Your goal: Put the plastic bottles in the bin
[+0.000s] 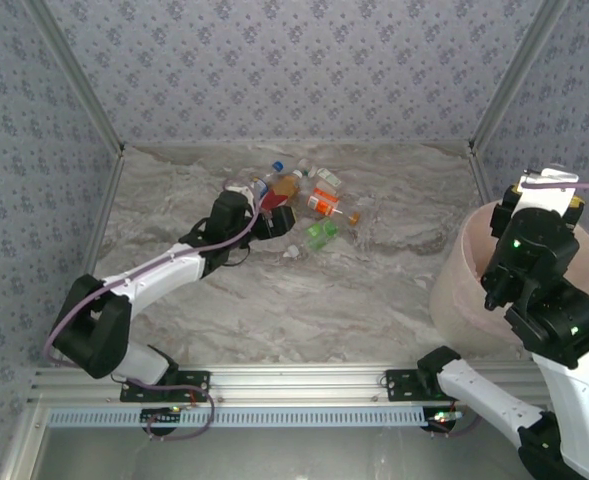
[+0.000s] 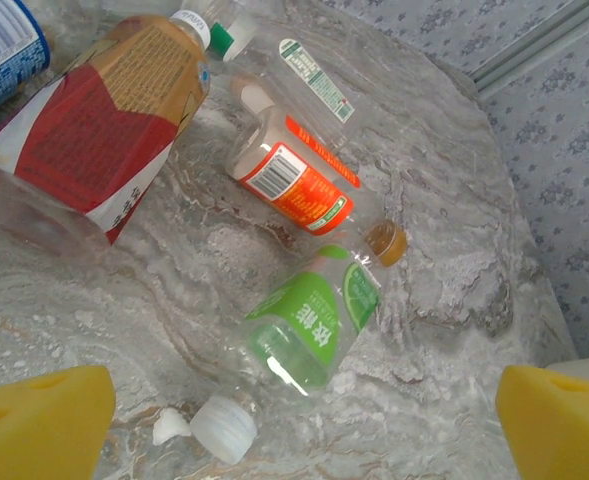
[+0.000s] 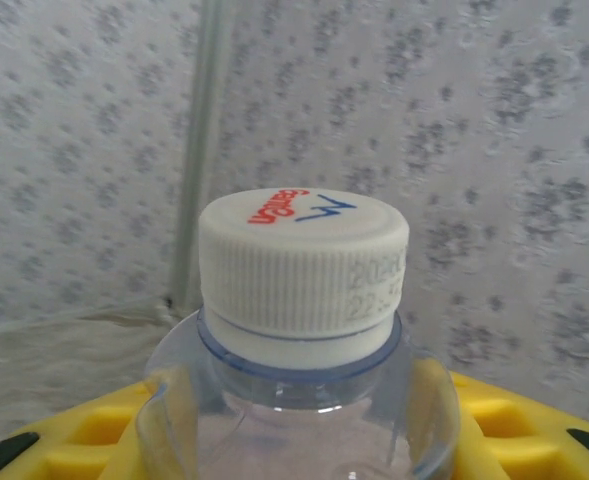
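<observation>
Our left gripper [image 1: 277, 221] hangs with its jaws wide apart over the bottle cluster [image 1: 309, 195], and the marble table [image 1: 374, 290] lies open nearer us. The left wrist view shows the green-labelled bottle [image 2: 309, 325] lying flat, with its white cap at lower left. Our right gripper [image 3: 299, 445] is clamped on a clear bottle [image 3: 299, 300], cap up, over the bin [image 1: 452, 290] at the table's right edge.

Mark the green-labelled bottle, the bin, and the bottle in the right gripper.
green-labelled bottle [image 2: 309, 322], left wrist view, green label.
bin [image 1: 459, 285], top external view, outer wall.
white-capped bottle [image 3: 304, 268], right wrist view, cap side.
</observation>
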You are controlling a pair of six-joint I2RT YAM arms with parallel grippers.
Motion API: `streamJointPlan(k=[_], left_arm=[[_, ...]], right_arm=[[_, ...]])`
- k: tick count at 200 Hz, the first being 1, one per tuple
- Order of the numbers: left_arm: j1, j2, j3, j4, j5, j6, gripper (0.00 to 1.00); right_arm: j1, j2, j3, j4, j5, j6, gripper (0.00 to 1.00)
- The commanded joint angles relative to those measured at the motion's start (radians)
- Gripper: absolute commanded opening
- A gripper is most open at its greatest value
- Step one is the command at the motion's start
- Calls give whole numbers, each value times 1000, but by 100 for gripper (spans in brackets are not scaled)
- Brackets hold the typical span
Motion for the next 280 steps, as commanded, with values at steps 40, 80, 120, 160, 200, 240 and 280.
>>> streamJointPlan(k=[40, 80, 120, 160, 200, 240, 280], left_arm=[[3, 61, 93, -29, 52, -10, 98], [2, 83, 112, -34, 83, -20, 98], [4, 89, 136, -66, 95, -16, 98], [19, 83, 158, -110, 86, 13, 98], [33, 59, 150, -117, 73, 36, 98], [40, 57, 141, -120, 69, 58, 98], [45, 74, 147, -138, 77, 74, 98]], right_arm=[[-87, -117, -297, 589, 215, -532, 42], [-241, -70, -280, 262, 149, -261, 41], [-473, -26, -249, 0, -14, -18, 45], [-729, 3, -333, -10, -176, 14, 53], [-865, 81, -308, -72, -263, 44, 81], [-843, 82, -241, -112, -339, 100, 96], [-764, 84, -170, -188, -475, 171, 100]])
